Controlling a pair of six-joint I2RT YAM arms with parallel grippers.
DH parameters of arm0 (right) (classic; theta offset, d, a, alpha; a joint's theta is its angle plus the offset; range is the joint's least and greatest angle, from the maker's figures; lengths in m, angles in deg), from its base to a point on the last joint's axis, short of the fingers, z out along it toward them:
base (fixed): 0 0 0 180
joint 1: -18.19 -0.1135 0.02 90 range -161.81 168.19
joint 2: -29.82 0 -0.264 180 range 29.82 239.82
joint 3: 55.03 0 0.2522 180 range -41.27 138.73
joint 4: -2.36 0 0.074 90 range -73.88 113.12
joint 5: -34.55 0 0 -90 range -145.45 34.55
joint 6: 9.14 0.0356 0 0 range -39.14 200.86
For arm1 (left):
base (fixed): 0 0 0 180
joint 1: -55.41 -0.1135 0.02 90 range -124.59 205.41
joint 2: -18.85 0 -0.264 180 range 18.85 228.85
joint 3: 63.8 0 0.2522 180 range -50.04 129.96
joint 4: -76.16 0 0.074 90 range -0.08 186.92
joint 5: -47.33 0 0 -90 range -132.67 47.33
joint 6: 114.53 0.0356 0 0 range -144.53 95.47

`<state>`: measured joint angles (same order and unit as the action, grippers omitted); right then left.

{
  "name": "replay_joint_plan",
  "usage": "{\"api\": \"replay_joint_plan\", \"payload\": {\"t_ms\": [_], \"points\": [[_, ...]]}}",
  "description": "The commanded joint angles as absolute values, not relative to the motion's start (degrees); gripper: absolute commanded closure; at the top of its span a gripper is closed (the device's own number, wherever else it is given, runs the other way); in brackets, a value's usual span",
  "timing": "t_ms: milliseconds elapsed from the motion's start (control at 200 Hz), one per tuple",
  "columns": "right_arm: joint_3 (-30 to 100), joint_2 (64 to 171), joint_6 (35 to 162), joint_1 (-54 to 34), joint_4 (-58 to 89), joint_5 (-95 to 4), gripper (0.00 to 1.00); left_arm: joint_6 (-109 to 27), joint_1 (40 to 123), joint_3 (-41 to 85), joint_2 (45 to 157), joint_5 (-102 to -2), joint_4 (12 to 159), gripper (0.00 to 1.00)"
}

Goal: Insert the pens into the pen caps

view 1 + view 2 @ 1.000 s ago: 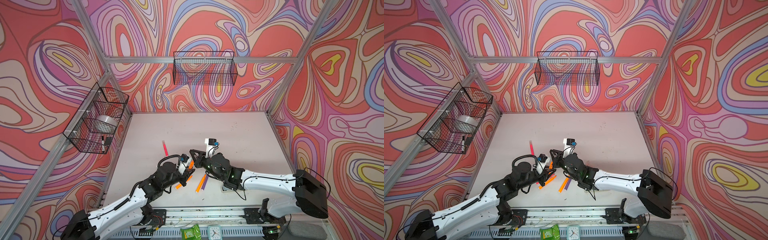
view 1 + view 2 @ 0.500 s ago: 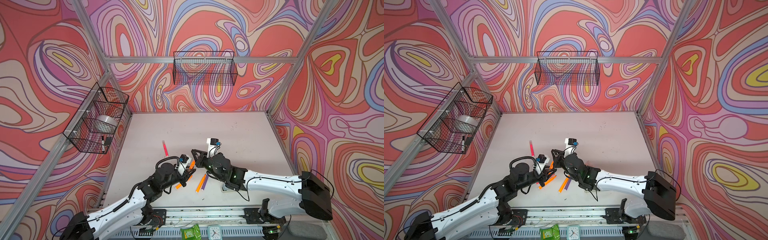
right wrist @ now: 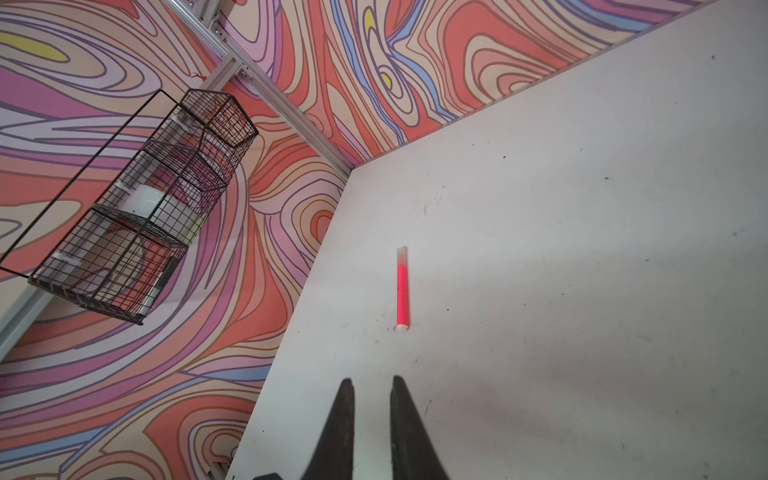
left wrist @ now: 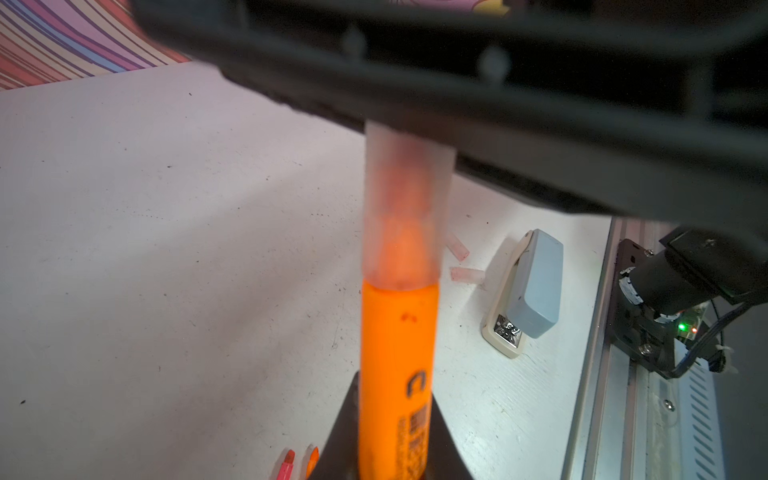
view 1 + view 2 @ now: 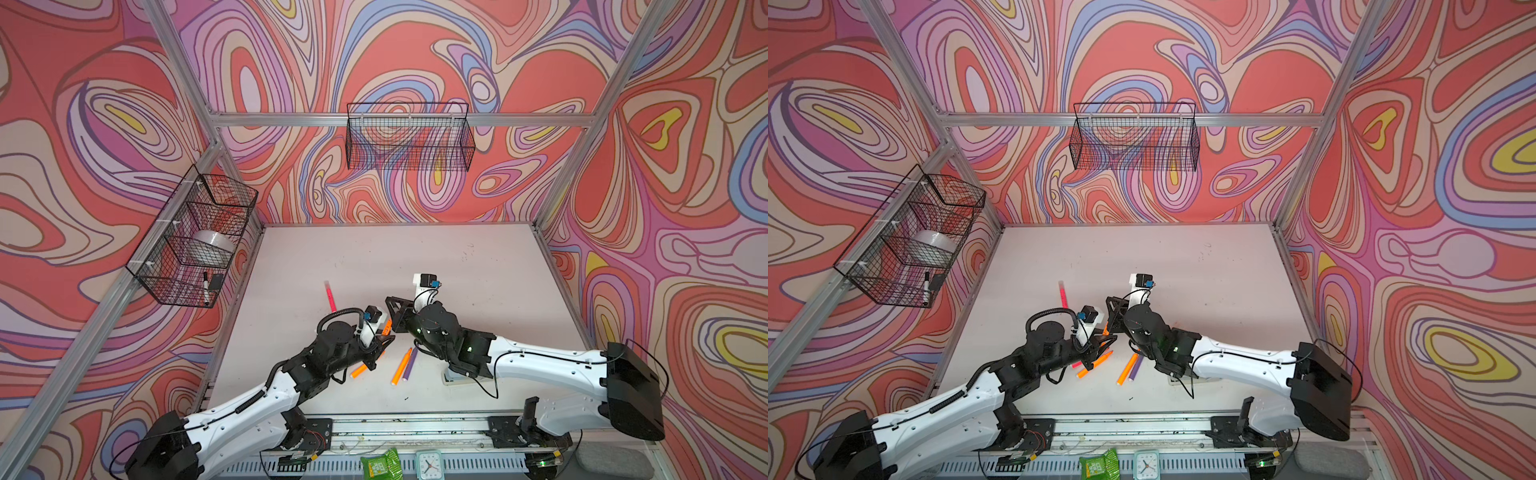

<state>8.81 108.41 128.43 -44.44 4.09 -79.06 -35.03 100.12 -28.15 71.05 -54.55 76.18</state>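
One neon pink pen [image 3: 402, 291] is found already capped, lying alone on the table [image 5: 457, 270] beyond both arms. A second joint is in hand: an orange pen [image 4: 397, 353] is clenched in the left gripper [image 4: 395, 424] and held clear of the table, and its tip is seated inside a translucent pen cap [image 4: 405, 208]. Full seating is judged likely but cannot be confirmed. The right gripper [image 3: 372, 386] is closed to a narrow gap. The cap's far end runs in behind its dark body, so it is judged to be grasping that cap, though the contact itself is hidden. Four pens are left to do: an orange one [image 5: 401, 365] and a purple one [image 5: 409, 365] side by side, and another orange [image 5: 359, 370] and a pink [image 5: 1076, 365], both partly covered by the left arm. Two loose caps [image 4: 457, 249] are noted near the stapler [image 4: 528, 291]. The remaining caps are not located in any view.
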Motion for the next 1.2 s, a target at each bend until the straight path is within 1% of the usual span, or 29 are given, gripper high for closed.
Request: {"api": "replay_joint_plan", "payload": {"t_ms": [0,170,260,381,491,661,691,741,796,916,1011,1192], "points": [[8.2,107.1,127.0,-46.1,15.5,-72.9,0.82,-41.1,95.8,-24.2,71.9,-42.7,66.8,1.0],[8.3,104.0,126.1,-42.9,17.0,-72.5,0.78,-40.9,95.9,-24.1,72.4,-43.0,66.8,1.0],[8.6,102.4,124.9,-42.4,17.8,-73.0,0.72,-40.8,95.9,-23.6,73.2,-43.3,66.9,1.0],[8.7,100.2,123.5,-42.1,18.4,-74.1,0.59,-40.8,95.9,-23.3,74.4,-43.0,67.1,1.0],[8.7,97.7,121.5,-41.9,18.7,-74.6,0.5,-40.9,95.9,-23.1,74.8,-42.1,67.5,1.0],[13.4,93.5,118.7,-41.9,23.6,-73.4,0.34,-41.1,96.0,-23.1,75.6,-42.4,67.4,1.0],[14.4,92.9,118.3,-41.9,24.2,-72.8,0.24,-41.6,96.0,-22.9,75.8,-41.7,67.7,1.0],[16.1,92.5,117.9,-42.0,25.5,-71.1,0.17,-43.3,96.0,-22.2,76.8,-38.5,69.2,1.0],[18.1,92.7,117.3,-41.9,27.3,-69.2,0.17,-44.8,95.8,-20.1,78.8,-34.7,73.0,1.0],[21.6,93.7,116.4,-42.0,30.7,-66.9,0.17,-45.9,94.8,-13.8,85.9,-30.0,80.5,1.0],[21.7,93.4,115.7,-41.8,31.2,-66.0,0.17,-48.5,92.5,-10.7,91.3,-29.5,84.5,1.0],[19.4,89.8,114.1,-41.7,29.6,-67.6,0.15,-54.0,86.5,-5.1,99.6,-29.5,94.8,1.0]]}}
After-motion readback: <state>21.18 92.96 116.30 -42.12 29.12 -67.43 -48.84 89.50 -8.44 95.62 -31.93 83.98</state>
